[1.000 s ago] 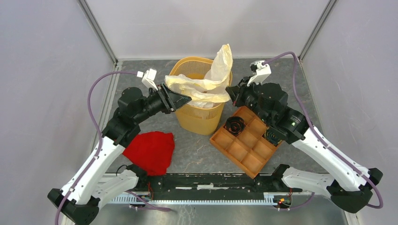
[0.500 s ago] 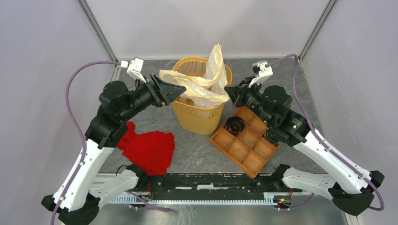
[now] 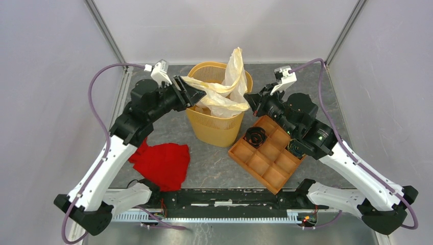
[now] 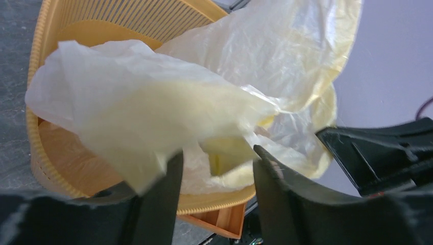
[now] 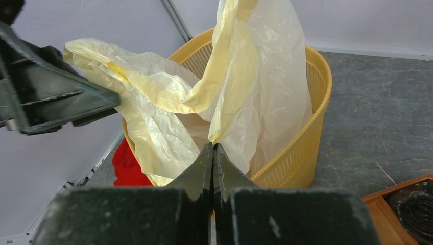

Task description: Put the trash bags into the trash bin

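grip on the right side was tight: the right gripper (image 5: 213, 148) had its two fingers pressed flat together, with a fold of the trash bag (image 5: 255, 76) pinched between the tips. from that pinch the film rose in a tall wrinkled peak above the rim of the trash bin (image 5: 306, 138). the left gripper (image 4: 214, 155) had its fingers well apart. a loose fold of the cream film hung in the gap between them and part of it draped over one finger; the wrist view showed no pinch on it.

seen from above, the left gripper (image 3: 198, 95) sat at the bin's left rim and the right gripper (image 3: 246, 98) at its right rim, the two facing each other across the opening. the trash bag (image 3: 224, 97) stretched between them over the mouth of the bin, bunched and crumpled, most of it above the rim and some sagging inside. the trash bin (image 3: 217, 127) stood upright close to the far edge of the bench (image 3: 214, 158), about midway between its left and right edges.

an orange-brown compartment tray (image 3: 265, 163) lay just beside the bin toward the right edge, with a dark coiled thing (image 3: 255, 136) in one compartment. a red cloth (image 3: 163, 163) lay crumpled toward the near left corner.
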{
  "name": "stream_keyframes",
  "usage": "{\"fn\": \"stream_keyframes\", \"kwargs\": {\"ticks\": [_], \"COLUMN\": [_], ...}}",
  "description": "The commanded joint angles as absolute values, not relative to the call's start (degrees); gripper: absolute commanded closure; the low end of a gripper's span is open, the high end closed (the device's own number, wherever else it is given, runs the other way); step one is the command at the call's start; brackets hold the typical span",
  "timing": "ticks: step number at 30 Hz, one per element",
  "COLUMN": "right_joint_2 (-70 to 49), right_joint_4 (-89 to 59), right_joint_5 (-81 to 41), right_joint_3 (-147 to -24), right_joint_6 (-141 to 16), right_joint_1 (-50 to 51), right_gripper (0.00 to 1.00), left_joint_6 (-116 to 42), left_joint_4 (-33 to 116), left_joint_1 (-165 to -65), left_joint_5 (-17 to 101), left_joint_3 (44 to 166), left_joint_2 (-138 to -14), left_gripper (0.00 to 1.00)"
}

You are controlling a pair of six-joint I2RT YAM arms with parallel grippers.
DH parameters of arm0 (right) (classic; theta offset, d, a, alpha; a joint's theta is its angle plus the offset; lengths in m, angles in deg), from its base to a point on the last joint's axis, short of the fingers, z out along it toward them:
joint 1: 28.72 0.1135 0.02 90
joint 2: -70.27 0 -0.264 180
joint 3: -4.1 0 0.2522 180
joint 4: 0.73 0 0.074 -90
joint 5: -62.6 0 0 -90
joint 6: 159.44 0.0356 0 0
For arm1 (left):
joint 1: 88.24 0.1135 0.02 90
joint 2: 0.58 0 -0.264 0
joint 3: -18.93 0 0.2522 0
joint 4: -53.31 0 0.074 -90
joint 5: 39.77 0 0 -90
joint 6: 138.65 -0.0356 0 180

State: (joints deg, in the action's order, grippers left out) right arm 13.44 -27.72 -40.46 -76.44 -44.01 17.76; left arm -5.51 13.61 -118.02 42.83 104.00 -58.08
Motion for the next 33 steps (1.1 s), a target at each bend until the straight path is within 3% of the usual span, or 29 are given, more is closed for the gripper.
{"fn": "stream_keyframes", "kwargs": {"ticks": [1, 5, 6, 9, 18, 21, 25, 33], "right_joint_2": [13.72, 14.6, 14.96, 15.93, 18.61, 19.18, 20.94, 20.19], "right_joint_4": [-26.07, -26.87, -26.89, -26.62, -28.25, -28.11, -27.09, -22.97], "right_joint_5": [-40.09, -39.73, -39.35, -38.21, -34.72, -33.38, -31.48, -49.49], "right_joint_3": [-77.94, -77.18, -76.77, -74.39, -70.23, -68.07, -63.62, -56.7], "right_joint_6": [-45.13, -46.08, -46.4, -47.91, -47.9, -46.63, -45.27, -52.46], "right_joint_1": [17.83, 17.79, 17.78, 17.77, 17.77, 17.77, 17.73, 17.66], "right_gripper": [1.0, 1.0, 0.99, 0.89, 0.91, 0.99, 1.0, 1.0], "left_joint_6": [-4.31, -6.26, -6.56, -7.03, -2.77, -0.71, 2.71, 3.73], "left_joint_4": [16.21, 13.28, 13.08, 11.92, 12.04, 10.61, 12.14, 10.65], "left_joint_1": [-118.29, -118.3, -118.3, -118.29, -118.29, -118.29, -118.29, -118.29], "left_joint_5": [45.86, 46.97, 47.16, 48.04, 41.25, 40.54, 39.44, 52.48], "left_joint_3": [107.1, 107.2, 106.8, 105.21, 94.34, 90.09, 84.36, 79.69], "left_joint_2": [-61.03, -59.58, -58.57, -54.83, -43.49, -40.7, -37.91, -39.49], "left_gripper": [0.46, 0.72, 0.83, 0.97, 0.98, 0.98, 0.98, 0.98]}}
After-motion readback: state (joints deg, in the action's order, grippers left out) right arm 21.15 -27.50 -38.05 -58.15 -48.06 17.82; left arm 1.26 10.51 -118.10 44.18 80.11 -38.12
